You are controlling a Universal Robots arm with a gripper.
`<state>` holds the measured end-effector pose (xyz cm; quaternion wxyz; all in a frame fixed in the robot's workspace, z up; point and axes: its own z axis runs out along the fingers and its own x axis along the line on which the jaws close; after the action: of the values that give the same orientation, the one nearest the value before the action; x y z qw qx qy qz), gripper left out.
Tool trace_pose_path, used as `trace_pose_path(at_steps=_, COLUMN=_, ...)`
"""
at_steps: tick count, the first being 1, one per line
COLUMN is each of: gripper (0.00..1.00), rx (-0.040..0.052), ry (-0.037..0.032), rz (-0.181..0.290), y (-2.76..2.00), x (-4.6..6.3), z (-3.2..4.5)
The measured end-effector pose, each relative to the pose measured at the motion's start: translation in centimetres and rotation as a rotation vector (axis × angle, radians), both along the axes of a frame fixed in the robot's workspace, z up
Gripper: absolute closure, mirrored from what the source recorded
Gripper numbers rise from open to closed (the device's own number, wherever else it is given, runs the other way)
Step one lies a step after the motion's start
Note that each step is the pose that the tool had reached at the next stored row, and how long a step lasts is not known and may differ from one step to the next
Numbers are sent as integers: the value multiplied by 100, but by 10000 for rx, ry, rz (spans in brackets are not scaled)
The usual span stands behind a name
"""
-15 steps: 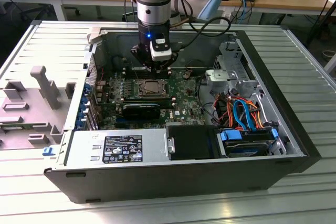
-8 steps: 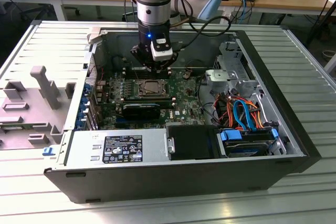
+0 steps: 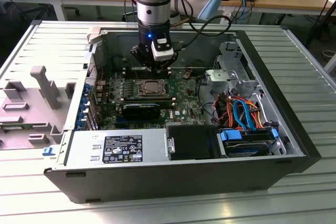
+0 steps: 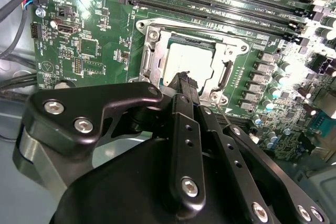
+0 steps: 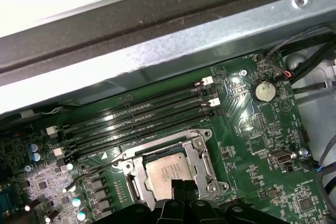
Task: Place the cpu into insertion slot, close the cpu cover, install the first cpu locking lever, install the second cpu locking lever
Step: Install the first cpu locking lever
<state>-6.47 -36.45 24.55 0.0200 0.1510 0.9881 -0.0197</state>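
Observation:
The cpu (image 5: 167, 174), a silver-grey square, lies in the insertion slot (image 3: 152, 88) on the green board. The cpu cover (image 5: 202, 153), a metal frame with a square window, lies flat around it in both wrist views, cpu (image 4: 190, 61) and cover (image 4: 152, 56) alike. My gripper (image 3: 156, 70) hangs just above the slot's far edge in the exterior view. Its black fingertips (image 4: 184, 80) are shut together with nothing between them, close over one edge of the cpu. A thin wire locking lever (image 5: 100, 167) runs beside the slot, its end lifted off the board.
Long black memory slots (image 5: 136, 116) run beside the socket. A black heatsink-like block (image 3: 142, 111) sits in front of it. The computer case walls (image 3: 173, 182) surround the board, with cables (image 3: 241, 111) and drives (image 3: 247, 142) at the exterior view's right.

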Motion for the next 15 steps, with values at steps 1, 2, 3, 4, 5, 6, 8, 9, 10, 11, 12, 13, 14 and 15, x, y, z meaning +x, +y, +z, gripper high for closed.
trace_pose_path(at_steps=1, gripper=89, rx=0, ry=0, rz=23, y=0, x=0, z=0)
trace_pose_path(at_steps=2, gripper=89, rx=0, ry=0, rz=63, y=0, x=0, z=0)
trace_pose_path(at_steps=3, gripper=89, rx=0, ry=1, rz=89, y=0, x=0, z=0)
trace_pose_path(at_steps=4, gripper=89, rx=0, ry=0, rz=112, y=0, x=0, z=0)
trace_pose_path(at_steps=5, gripper=89, rx=0, ry=1, rz=143, y=0, x=0, z=0)
trace_pose_path(at_steps=6, gripper=89, rx=0, ry=0, rz=167, y=0, x=0, z=0)
trace_pose_path(at_steps=8, gripper=89, rx=-1, ry=1, rz=231, y=0, x=0, z=0)
trace_pose_path(at_steps=9, gripper=89, rx=0, ry=0, rz=253, y=0, x=0, z=0)
trace_pose_path(at_steps=10, gripper=89, rx=0, ry=0, rz=297, y=0, x=0, z=0)
trace_pose_path(at_steps=11, gripper=89, rx=-1, ry=1, rz=329, y=0, x=0, z=0)
trace_pose_path(at_steps=12, gripper=89, rx=0, ry=0, rz=352, y=0, x=0, z=0)
trace_pose_path(at_steps=13, gripper=89, rx=0, ry=1, rz=390, y=0, x=0, z=0)
trace_pose_path(at_steps=14, gripper=89, rx=-1, ry=1, rz=416, y=0, x=0, z=0)
trace_pose_path(at_steps=15, gripper=89, rx=-1, ry=1, rz=442, y=0, x=0, z=0)
